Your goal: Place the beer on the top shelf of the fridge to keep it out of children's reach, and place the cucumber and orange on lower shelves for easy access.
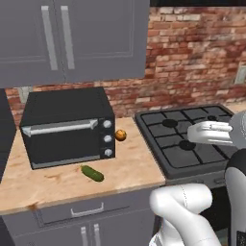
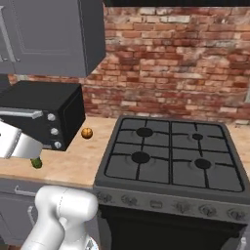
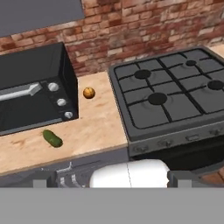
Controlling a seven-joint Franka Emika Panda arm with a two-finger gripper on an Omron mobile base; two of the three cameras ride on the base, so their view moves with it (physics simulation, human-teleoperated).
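The dark green cucumber (image 1: pixel 92 173) (image 3: pixel 52 138) lies on the wooden counter (image 1: pixel 129 168) in front of the black oven. In the right base view, the cucumber (image 2: pixel 36 163) is half hidden behind my white arm. The orange (image 1: pixel 120 135) (image 2: pixel 87 133) (image 3: pixel 89 92) sits on the counter between the oven and the stove. My gripper (image 3: pixel 111 181) is open and empty, its dark fingertips (image 3: pixel 43 180) standing wide apart, high above and well back from both. The beer and the fridge's shelves are out of view.
A black countertop oven (image 1: pixel 67 127) (image 2: pixel 44 114) stands at the left, with grey wall cabinets (image 1: pixel 72 38) above it. A gas stove (image 1: pixel 187 139) (image 2: pixel 171 156) fills the right. A brick wall runs behind. A dark panel (image 1: pixel 5 134) shows at the far left edge.
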